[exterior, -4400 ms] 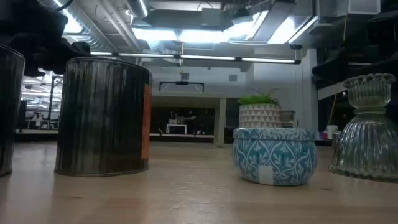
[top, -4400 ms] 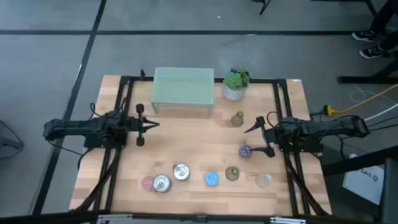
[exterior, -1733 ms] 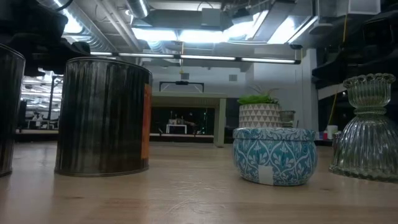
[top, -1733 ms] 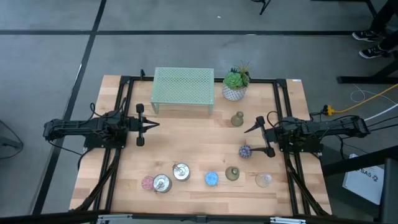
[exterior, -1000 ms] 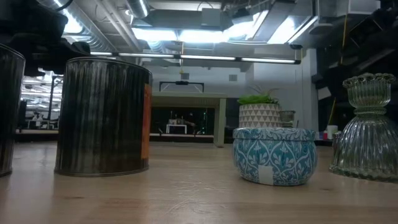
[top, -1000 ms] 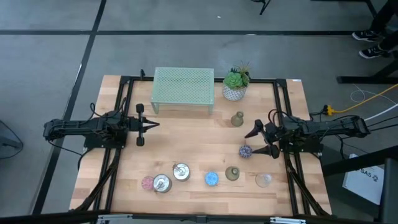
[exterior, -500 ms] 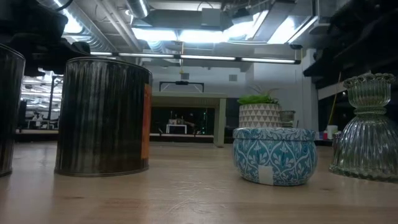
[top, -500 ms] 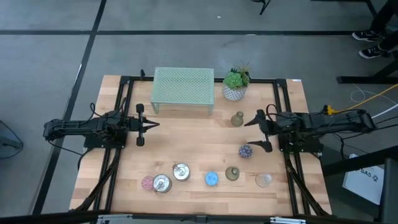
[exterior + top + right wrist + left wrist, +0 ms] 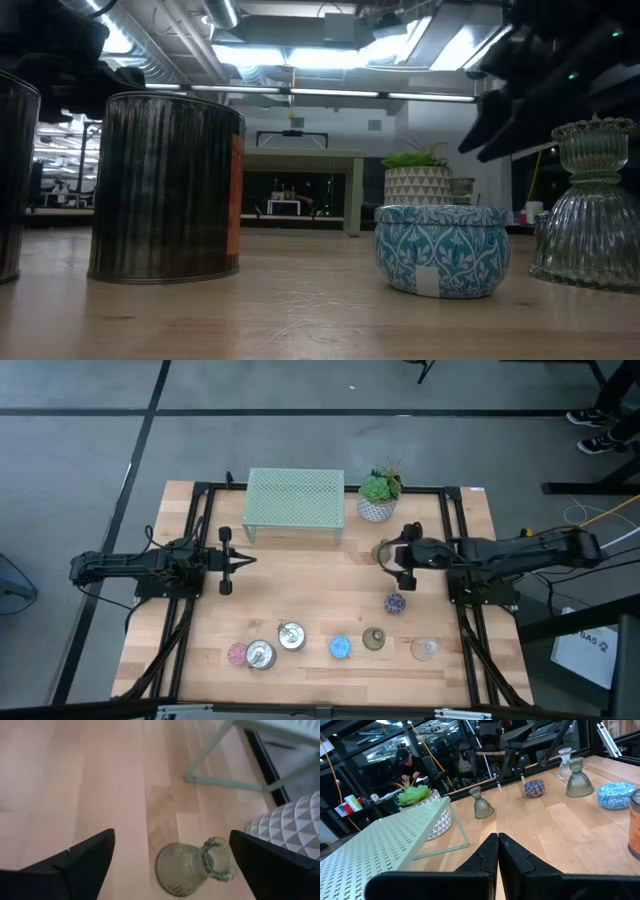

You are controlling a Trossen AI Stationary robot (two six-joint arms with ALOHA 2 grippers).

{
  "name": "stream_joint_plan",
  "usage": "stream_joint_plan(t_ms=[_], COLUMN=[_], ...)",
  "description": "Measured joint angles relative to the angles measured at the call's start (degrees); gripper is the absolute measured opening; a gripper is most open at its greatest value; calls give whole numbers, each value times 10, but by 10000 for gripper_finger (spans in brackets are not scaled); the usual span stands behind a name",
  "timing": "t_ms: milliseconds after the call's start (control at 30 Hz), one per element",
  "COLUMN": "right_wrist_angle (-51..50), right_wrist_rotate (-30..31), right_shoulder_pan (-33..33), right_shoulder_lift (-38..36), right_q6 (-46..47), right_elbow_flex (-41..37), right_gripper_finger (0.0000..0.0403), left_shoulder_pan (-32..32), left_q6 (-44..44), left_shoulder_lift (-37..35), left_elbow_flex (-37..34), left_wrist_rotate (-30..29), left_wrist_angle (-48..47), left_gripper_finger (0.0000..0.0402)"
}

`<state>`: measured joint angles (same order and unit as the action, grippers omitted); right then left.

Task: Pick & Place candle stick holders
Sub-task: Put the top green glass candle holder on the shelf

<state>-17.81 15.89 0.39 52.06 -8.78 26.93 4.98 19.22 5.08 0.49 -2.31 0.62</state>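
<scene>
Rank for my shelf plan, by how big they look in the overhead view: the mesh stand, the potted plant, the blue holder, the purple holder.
1. mint-green mesh stand, far the largest.
2. potted plant.
3. blue holder and purple holder look alike in size; I would not rank them.

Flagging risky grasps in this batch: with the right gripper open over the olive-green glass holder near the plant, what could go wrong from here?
1. The small olive-green glass candle holder sits off-centre between the open right gripper fingers, so one could clip and topple it.
2. The green plant in its white patterned pot and the mint-green mesh metal stand stand close by, so a wide approach might bump them.
</scene>
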Motion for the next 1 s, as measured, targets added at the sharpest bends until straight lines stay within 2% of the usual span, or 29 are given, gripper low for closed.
stream_joint_plan(t_ms=[233, 467, 567, 767, 1000], right_wrist_angle=[-14, -15, -17, -28, -16], right_wrist_rotate=[0, 8, 10, 10, 23], right_shoulder_pan=[-27, -35, -35, -35, -35], right_shoulder_lift=[63, 75, 75, 82, 131], right_q6=[-7, -7, -7, -16, -20], right_elbow_flex=[27, 29, 29, 29, 31], right_gripper_finger=[391, 382, 357, 277, 201], left_shoulder_pan=[0, 0, 0, 0, 0], left_q6=[0, 0, 0, 0, 0], left_shoulder_lift=[0, 0, 0, 0, 0], left_elbow_flex=[0, 0, 0, 0, 0], left_wrist_rotate=[0, 0, 0, 0, 0], left_wrist_angle=[0, 0, 0, 0, 0], left_gripper_finger=[6, 6, 6, 6, 6])
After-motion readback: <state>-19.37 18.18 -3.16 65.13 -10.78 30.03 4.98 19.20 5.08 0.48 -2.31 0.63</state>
